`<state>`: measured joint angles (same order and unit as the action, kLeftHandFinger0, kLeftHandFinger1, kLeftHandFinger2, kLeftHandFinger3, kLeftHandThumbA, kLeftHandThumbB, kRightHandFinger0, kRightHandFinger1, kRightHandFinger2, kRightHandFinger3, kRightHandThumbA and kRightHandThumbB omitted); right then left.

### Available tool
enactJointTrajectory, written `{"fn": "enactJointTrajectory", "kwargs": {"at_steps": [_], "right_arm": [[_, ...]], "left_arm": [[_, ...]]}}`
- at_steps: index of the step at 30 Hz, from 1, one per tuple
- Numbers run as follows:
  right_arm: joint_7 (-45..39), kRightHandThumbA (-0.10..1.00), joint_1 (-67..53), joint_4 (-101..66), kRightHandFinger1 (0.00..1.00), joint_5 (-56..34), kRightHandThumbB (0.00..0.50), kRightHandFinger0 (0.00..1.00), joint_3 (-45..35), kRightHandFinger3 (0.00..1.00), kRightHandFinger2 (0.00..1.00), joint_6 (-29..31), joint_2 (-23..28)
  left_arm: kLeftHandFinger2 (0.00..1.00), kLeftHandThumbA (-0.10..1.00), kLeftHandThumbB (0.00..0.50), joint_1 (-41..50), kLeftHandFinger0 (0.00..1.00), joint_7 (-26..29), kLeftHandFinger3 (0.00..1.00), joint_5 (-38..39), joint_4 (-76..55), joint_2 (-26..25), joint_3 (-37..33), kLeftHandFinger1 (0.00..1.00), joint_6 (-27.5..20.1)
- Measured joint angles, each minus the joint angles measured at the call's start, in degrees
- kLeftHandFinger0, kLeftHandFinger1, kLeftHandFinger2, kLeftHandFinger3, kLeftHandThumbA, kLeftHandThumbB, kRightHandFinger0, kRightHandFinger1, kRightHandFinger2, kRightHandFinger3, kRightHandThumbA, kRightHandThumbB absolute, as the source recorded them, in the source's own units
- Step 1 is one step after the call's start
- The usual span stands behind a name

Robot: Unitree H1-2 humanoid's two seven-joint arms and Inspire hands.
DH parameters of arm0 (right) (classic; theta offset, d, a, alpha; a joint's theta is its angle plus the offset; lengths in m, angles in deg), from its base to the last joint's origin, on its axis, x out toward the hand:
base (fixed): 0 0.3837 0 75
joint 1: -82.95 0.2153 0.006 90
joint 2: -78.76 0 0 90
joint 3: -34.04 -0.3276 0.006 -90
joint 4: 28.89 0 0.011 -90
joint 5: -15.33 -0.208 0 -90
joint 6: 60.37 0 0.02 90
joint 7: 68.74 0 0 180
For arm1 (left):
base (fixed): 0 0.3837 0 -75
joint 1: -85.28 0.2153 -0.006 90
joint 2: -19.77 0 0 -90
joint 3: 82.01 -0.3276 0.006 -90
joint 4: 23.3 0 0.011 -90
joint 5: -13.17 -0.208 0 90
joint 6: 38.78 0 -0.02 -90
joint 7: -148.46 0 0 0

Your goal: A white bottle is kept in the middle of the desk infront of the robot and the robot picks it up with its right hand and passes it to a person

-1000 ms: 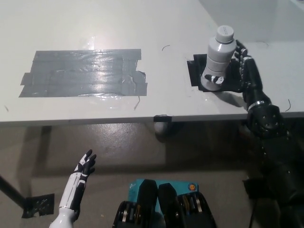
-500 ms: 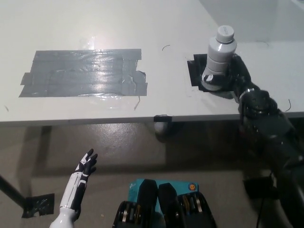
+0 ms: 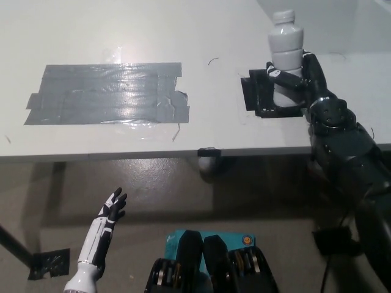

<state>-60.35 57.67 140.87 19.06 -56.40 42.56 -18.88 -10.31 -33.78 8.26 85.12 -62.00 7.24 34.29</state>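
The right hand (image 3: pixel 297 76) now grips the white bottle (image 3: pixel 286 44), lifted toward twelve o'clock off the black pad (image 3: pixel 259 97); handover comes next; left hand (image 3: pixel 110 213) rests open at seven o'clock.

**Right hand closed around the bottle, left hand idle**

The black right arm reaches in from the lower right, and the right hand (image 3: pixel 297 76) wraps its fingers (image 3: pixel 276 74) around the lower body of the upright bottle (image 3: pixel 286 47). Far below and left of the bottle, the white left hand (image 3: pixel 112 209) hangs with fingers spread, holding nothing.
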Motion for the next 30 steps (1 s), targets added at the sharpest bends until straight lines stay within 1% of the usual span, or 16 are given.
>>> {"fn": "enactJointTrajectory", "kwargs": {"at_steps": [1, 4, 6, 7, 8, 10, 13, 14, 16, 17, 18, 21, 22, 25, 28, 30], "right_arm": [[0.1, -0.1, -0.1, 0.0, 0.44, 0.0, 0.192, 0.07, 0.1, 0.82, 0.77, 0.1, 0.0], [0.5, -0.1, -1.3, 0.0, 0.52, -0.1, 0.182, 0.07, 0.2, 0.88, 0.88, 0.3, 0.0], [0.6, -0.1, -2.3, -0.1, 0.51, 0.0, 0.177, 0.06, 0.3, 0.89, 0.88, 0.6, 0.0], [0.7, -0.1, -2.5, -0.2, 0.53, 0.0, 0.172, 0.07, 0.5, 0.9, 0.89, 1.0, 0.0], [0.7, -0.1, -2.5, -0.2, 0.53, 0.0, 0.172, 0.11, 0.6, 0.91, 0.87, 1.3, 0.0], [0.7, -0.1, -2.6, -0.3, 0.52, 0.1, 0.175, 0.11, 1.2, 0.91, 0.86, 1.6, 0.0], [0.6, -0.1, -2.6, -1.2, 0.54, 0.6, 0.163, 0.09, 2.6, 0.87, 0.89, 1.9, 0.0], [0.5, -0.1, -2.6, -1.6, 0.56, 0.9, 0.165, 0.11, 3.1, 0.87, 0.9, 2.0, -0.1], [0.5, -0.1, -2.6, -2.4, 0.56, 1.4, 0.166, 0.12, 4.3, 0.84, 0.89, 2.1, -0.5], [0.4, -0.1, -2.6, -2.6, 0.53, 1.6, 0.166, 0.09, 4.7, 0.78, 0.87, 2.1, -0.6], [0.5, -0.1, -2.6, -3.1, 0.53, 2.0, 0.166, 0.09, 5.4, 0.78, 0.87, 2.1, -1.0], [0.5, -0.1, -2.6, -3.4, 0.54, 2.4, 0.168, 0.08, 6.1, 0.8, 0.9, 2.0, -2.2], [0.6, -0.1, -2.5, -3.4, 0.56, 2.4, 0.175, 0.08, 6.3, 0.84, 0.94, 2.0, -2.7], [0.6, -0.1, -2.3, -3.3, 0.55, 2.4, 0.185, 0.07, 6.3, 0.85, 0.93, 1.8, -4.3], [0.6, -0.1, -2.1, -3.3, 0.56, 2.4, 0.166, 0.08, 6.3, 0.88, 0.94, 1.7, -5.4], [0.6, -0.1, -1.8, -3.3, 0.56, 2.4, 0.166, 0.08, 6.3, 0.87, 0.94, 1.5, -5.9]], "left_arm": [[1.0, 1.0, 0.099, 0.0, 1.0, 0.0, 1.0, 0.0, 0.0, 0.0, 0.0, 1.0, 0.0], [1.0, 1.0, 0.108, 0.0, 1.0, 0.0, 1.0, 0.1, 0.1, -0.1, 0.0, 1.0, 0.0], [1.0, 1.0, 0.103, 0.0, 1.0, -0.1, 1.0, 0.2, 0.2, -0.2, 0.0, 1.0, 0.0], [1.0, 1.0, 0.084, 0.0, 1.0, -0.2, 1.0, 0.3, 0.2, -0.3, 0.0, 1.0, 0.0], [1.0, 1.0, 0.094, 0.0, 1.0, -0.2, 1.0, 0.4, 0.2, -0.3, 0.0, 1.0, 0.0], [1.0, 1.0, 0.1, -0.1, 1.0, -0.3, 1.0, 0.4, 0.2, -0.3, 0.0, 1.0, 0.0], [1.0, 1.0, 0.087, -0.2, 1.0, -0.4, 1.0, 0.5, 0.2, -0.3, 0.0, 1.0, 0.0], [1.0, 1.0, 0.079, -0.2, 1.0, -0.4, 1.0, 0.4, 0.2, -0.3, -0.1, 1.0, 0.0], [1.0, 1.0, 0.087, -0.4, 1.0, -0.4, 1.0, 0.4, 0.2, -0.3, -0.1, 1.0, 0.0], [1.0, 1.0, 0.094, -0.4, 1.0, -0.4, 1.0, 0.4, 0.2, -0.3, -0.1, 1.0, 0.0], [1.0, 1.0, 0.095, -0.5, 1.0, -0.4, 1.0, 0.4, 0.2, -0.3, -0.2, 1.0, 0.0], [1.0, 0.97, 0.109, -0.6, 1.0, -0.4, 1.0, 0.4, 0.2, -0.3, -0.3, 1.0, 0.0], [1.0, 0.97, 0.111, -0.7, 1.0, -0.4, 1.0, 0.4, 0.2, -0.3, -0.3, 1.0, 0.0], [1.0, 0.99, 0.11, -0.7, 1.0, -0.4, 1.0, 0.4, 0.2, -0.3, -0.5, 1.0, 0.0], [1.0, 0.96, 0.113, -0.7, 1.0, -0.4, 1.0, 0.3, 0.2, -0.3, -0.6, 1.0, 0.0], [1.0, 0.95, 0.113, -0.7, 1.0, -0.4, 1.0, 0.4, 0.2, -0.3, -0.6, 1.0, 0.0]]}}
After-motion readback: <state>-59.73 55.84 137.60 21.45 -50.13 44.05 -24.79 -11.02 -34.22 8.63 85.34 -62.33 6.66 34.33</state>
